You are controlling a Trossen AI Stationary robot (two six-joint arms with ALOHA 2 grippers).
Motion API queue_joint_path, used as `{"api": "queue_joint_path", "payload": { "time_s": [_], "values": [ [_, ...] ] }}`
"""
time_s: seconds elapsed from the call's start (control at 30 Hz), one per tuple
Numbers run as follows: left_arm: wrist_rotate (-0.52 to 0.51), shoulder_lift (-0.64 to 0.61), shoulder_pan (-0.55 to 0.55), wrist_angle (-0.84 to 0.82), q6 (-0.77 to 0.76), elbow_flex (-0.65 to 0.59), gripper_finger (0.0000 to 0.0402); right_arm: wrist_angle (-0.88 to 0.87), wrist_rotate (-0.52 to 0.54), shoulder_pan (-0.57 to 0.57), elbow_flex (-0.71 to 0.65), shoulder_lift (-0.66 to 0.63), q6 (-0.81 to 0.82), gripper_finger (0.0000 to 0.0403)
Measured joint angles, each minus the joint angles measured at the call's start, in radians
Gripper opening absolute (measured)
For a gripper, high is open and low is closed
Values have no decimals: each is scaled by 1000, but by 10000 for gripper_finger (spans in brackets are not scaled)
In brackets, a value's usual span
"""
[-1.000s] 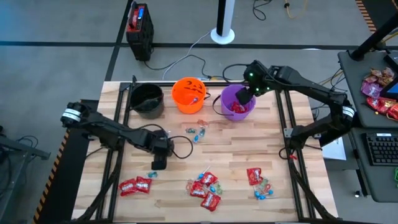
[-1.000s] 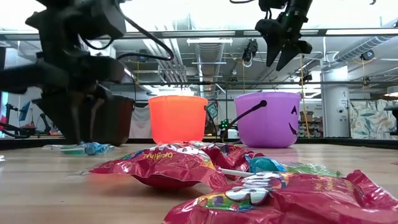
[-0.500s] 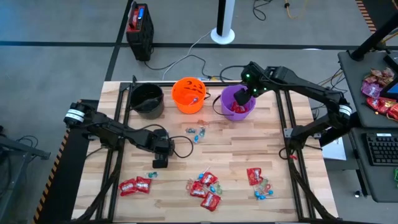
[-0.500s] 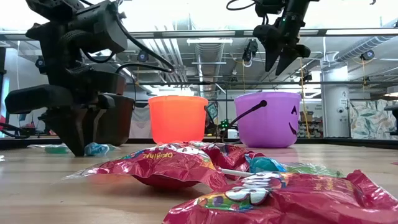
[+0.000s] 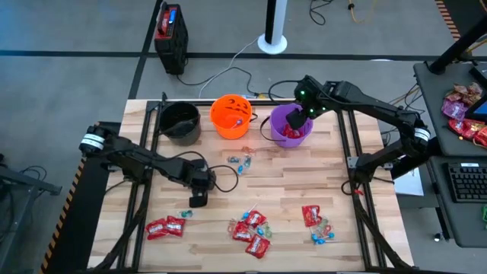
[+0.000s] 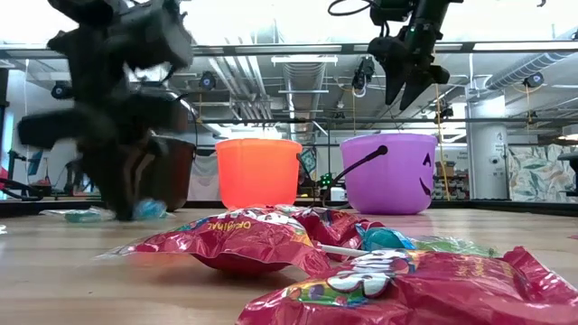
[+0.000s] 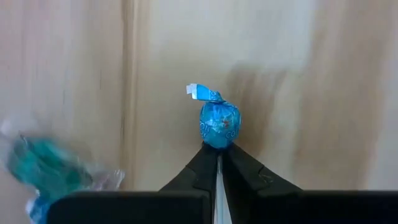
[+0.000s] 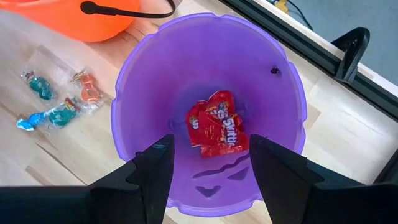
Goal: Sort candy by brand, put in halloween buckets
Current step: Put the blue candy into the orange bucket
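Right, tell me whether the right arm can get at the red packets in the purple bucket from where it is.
Probably yes: the right gripper hangs open directly above the purple bucket, and nothing covers the red packets inside.

Red packet [image 8: 217,132] inside the purple bucket [image 8: 140,87]: "Skittles" logo in white letters, readable in the right wrist view. Low view: red packet [image 6: 239,239] behind the nearest one shows "ORIGINAL" printed upside down along its top edge; the front red packet [image 6: 406,289] has a white logo patch, lettering too distorted to read. Purple bucket also has a black jack-o'-lantern face printed on its side, partly seen at its edge, no words. Blue twist-wrapped candy [image 7: 219,122] in the left wrist view carries faint print, unreadable. High view: packets too small, nothing legible.
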Motion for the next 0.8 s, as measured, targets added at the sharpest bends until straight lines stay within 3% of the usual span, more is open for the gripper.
{"api": "queue_joint_path", "payload": {
  "time_s": [0.27, 0.4, 0.6, 0.7, 0.8],
  "values": [
    [19, -80, 7, -103, 18, 244, 1, 0, -2, 0, 0, -3, -41, 201],
    [-36, -100, 47, -167, 20, 401, 1, 6, -9, 0, 0, -3, -82, 201],
    [-165, -99, 212, -146, 70, 572, 0, 72, -45, 0, 0, -4, -176, 201],
    [-152, -98, 314, -138, 74, 617, 0, 132, -64, -3, 0, -4, -223, 201],
    [-57, -99, 425, -147, 90, 636, 0, 186, -99, -22, 0, -4, -243, 201]
  ]
}}
